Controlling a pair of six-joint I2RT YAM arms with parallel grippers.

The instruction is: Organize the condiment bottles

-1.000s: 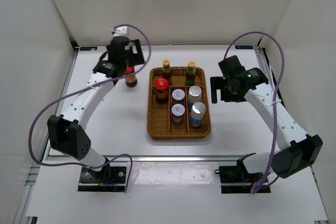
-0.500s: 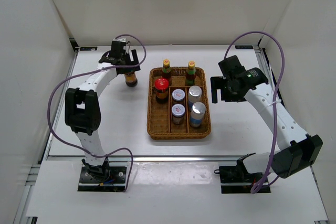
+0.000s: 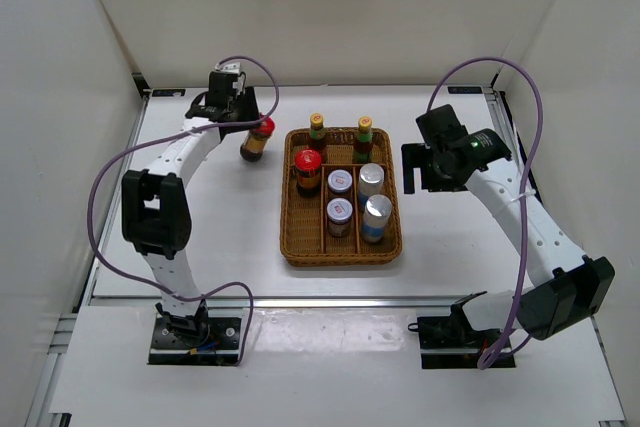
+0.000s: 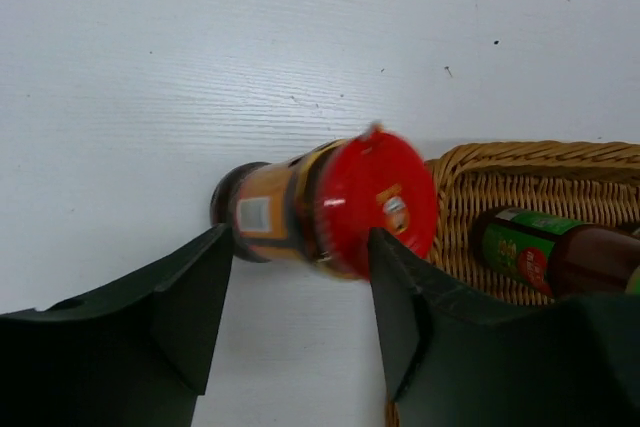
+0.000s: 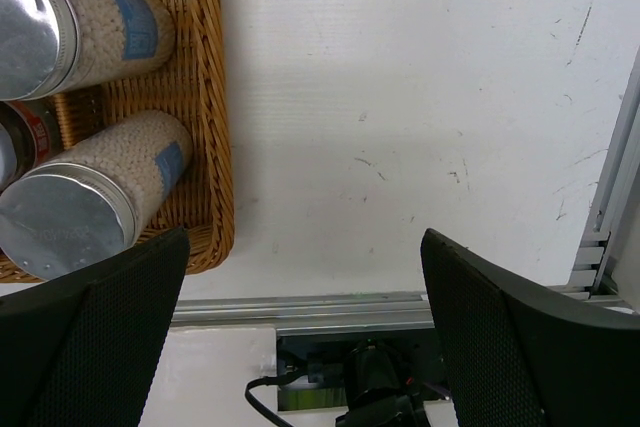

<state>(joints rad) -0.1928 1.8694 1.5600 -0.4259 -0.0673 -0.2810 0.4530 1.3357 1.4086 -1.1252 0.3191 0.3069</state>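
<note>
A red-capped jar [image 3: 254, 145] leans to the right on the table just left of the wicker tray [image 3: 290, 247]. My left gripper [image 3: 243, 119] is closing on it. In the left wrist view the jar [image 4: 320, 202] is blurred and lies across my fingertips [image 4: 215, 252], base at the left tip and cap at the right tip. The tray holds another red-capped jar [image 3: 307, 169], two yellow-capped bottles [image 3: 317, 127], two brown jars [image 3: 340, 197] and two blue-white jars [image 3: 375, 197]. My right gripper [image 3: 415, 172] hangs open right of the tray, holding nothing.
The tray rim [image 4: 480, 162] lies right beside the tilted jar, with a green-labelled bottle [image 4: 540, 252] behind it. In the right wrist view the tray edge [image 5: 210, 97] and a blue-labelled jar [image 5: 90, 202] sit left of my right gripper [image 5: 305, 247]. The table's metal rail [image 5: 400, 302] runs below.
My left arm has come down and its gripper has closed in on the red-capped jar, which went from upright to leaning right. The right arm has not moved.
</note>
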